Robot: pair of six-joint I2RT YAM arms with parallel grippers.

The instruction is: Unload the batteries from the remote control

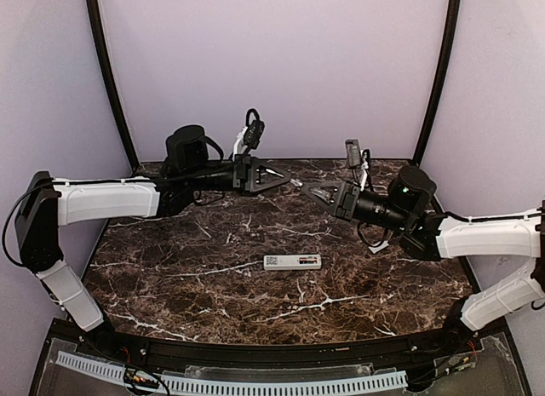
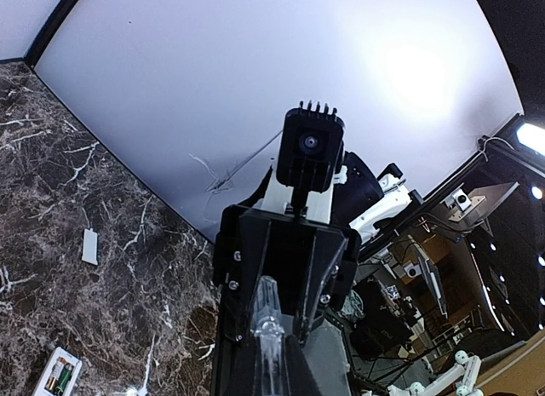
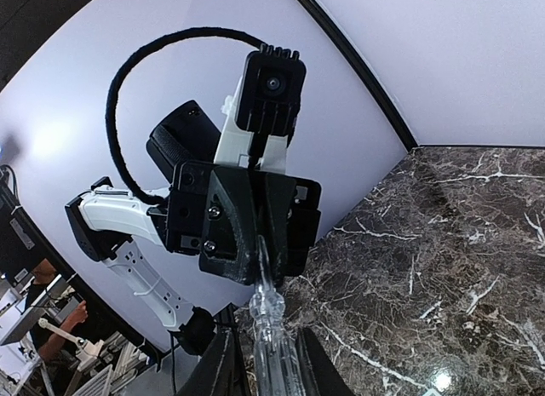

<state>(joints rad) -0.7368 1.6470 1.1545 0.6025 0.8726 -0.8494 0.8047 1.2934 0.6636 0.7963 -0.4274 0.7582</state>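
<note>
The white remote control (image 1: 292, 261) lies flat in the middle of the marble table, well below both grippers. In the left wrist view the remote control (image 2: 53, 377) shows an uncovered bay with batteries (image 2: 60, 377) in it. The two grippers meet tip to tip above the table's back. Between them is a clear-handled tool (image 1: 298, 184). My left gripper (image 1: 289, 180) (image 2: 271, 341) is shut on the tool (image 2: 268, 324). My right gripper (image 1: 308, 190) (image 3: 266, 336) has its fingers on either side of the tool's handle (image 3: 272, 328), with thin gaps.
A small white cover piece (image 2: 89, 245) lies on the marble beyond the remote. Lilac walls with black corner posts (image 1: 111, 81) close in the table at the back and sides. A ribbed white strip (image 1: 255, 383) runs along the near edge.
</note>
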